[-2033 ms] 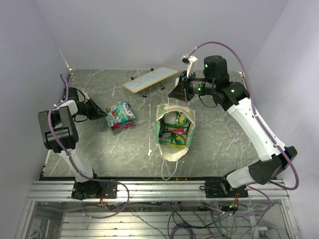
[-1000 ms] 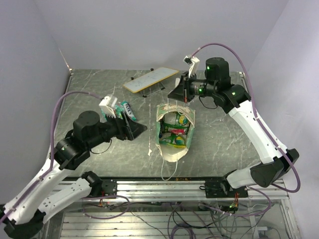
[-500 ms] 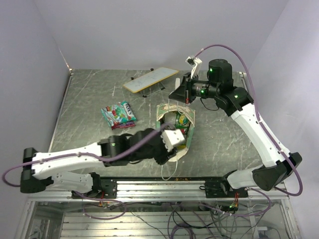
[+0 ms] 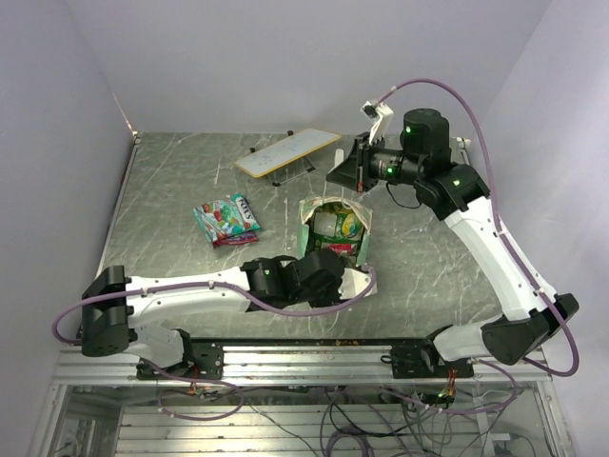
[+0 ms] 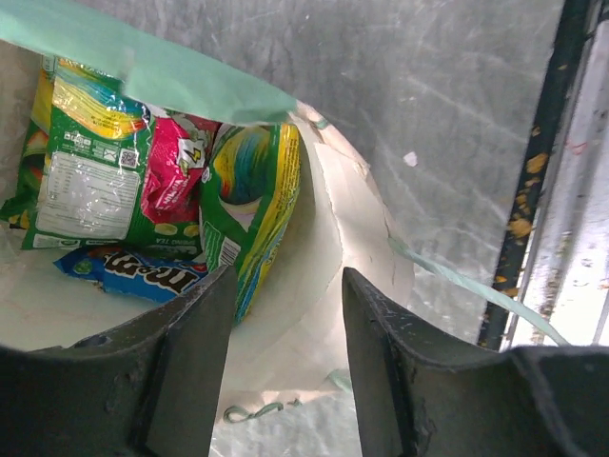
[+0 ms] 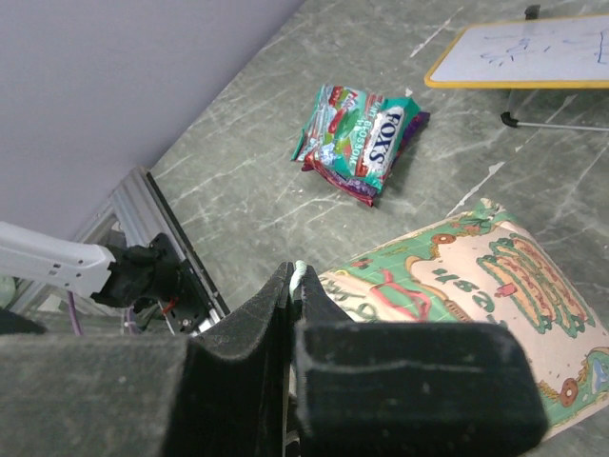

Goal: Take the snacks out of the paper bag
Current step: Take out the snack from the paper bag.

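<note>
Grey marbled tabletop (image 4: 171,190) fills the floor of a plain walled booth. Nearest the front edge, the left arm (image 4: 190,286) lies low and reaches across to the mouth of the paper bag (image 4: 360,282). The left jaws stand apart at that mouth, closed on nothing. Between and beyond them the wrist view looks into the cream inside. There the snacks still in the bag lie bunched together: a green packet (image 5: 252,205) closest to the jaws, a pink packet (image 5: 176,167) beside it, a green packet with a white label (image 5: 86,181) further in, and a blue packet (image 5: 143,271) under them. The bag lies mid-tabletop with its mouth toward the front edge and a printed side facing up. Off to its left, well apart, a small pile of packets (image 4: 226,219) rests on the bare surface. At the bag's far end the right jaws are pressed together, clamped on the paper bag by a bit of its white cord. Farther back a white board (image 4: 287,152) stands on black legs.
</note>
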Robot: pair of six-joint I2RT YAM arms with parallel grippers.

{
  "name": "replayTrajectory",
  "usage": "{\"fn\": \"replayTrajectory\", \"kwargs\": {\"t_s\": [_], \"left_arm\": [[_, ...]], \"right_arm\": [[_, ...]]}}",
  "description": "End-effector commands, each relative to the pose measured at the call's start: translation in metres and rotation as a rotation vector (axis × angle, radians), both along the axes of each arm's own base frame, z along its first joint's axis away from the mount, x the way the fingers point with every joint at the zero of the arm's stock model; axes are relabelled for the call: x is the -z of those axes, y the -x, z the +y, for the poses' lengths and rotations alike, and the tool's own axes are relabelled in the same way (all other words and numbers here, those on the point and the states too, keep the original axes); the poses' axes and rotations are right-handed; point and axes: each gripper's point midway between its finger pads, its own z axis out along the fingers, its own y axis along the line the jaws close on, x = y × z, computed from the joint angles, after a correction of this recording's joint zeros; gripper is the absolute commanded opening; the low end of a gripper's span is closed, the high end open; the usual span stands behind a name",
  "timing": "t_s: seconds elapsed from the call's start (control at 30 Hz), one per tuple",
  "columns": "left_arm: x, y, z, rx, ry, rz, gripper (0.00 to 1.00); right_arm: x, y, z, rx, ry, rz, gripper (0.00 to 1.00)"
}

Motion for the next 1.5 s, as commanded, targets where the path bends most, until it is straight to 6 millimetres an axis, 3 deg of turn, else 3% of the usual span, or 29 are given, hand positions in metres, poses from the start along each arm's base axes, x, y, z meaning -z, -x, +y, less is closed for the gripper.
{"fn": "replayTrajectory", "kwargs": {"t_s": [0.0, 0.3, 0.47, 0.63, 0.8, 1.03, 1.13, 1.3, 1.47], "left_arm": [[0.01, -0.01, -0.008, 0.081, -0.05, -0.039, 0.58], [0.024, -0.046, -0.008, 0.008, -0.037, -0.033, 0.56], [0.02, -0.047, -0.017, 0.025, -0.012, -0.017, 0.53], [0.038, -0.05, -0.014, 0.05, -0.069, -0.007, 0.54], [0.046, -0.067, -0.01, 0.012, -0.103, -0.029, 0.57], [0.059, -0.079, -0.018, 0.007, -0.128, -0.044, 0.56], [0.057, -0.085, -0.019, -0.017, -0.122, -0.056, 0.5], [0.041, -0.087, -0.021, -0.031, -0.089, -0.067, 0.27], [0.023, -0.086, -0.021, -0.033, -0.069, -0.061, 0.18]], "right_arm": [[-0.015, -0.006, 0.002, 0.007, -0.027, -0.02, 0.0], [-0.025, -0.009, 0.005, 0.003, -0.04, -0.021, 0.0], [-0.029, -0.008, 0.005, 0.005, -0.041, -0.021, 0.0], [-0.032, -0.017, -0.004, 0.039, -0.046, -0.03, 0.0], [-0.032, -0.017, -0.003, 0.038, -0.057, -0.026, 0.0], [-0.037, -0.019, -0.004, 0.041, -0.062, -0.034, 0.0], [-0.039, -0.019, -0.005, 0.042, -0.062, -0.036, 0.0], [-0.041, -0.021, -0.007, 0.045, -0.054, -0.047, 0.0], [-0.039, -0.023, -0.011, 0.045, -0.045, -0.056, 0.0]]}}
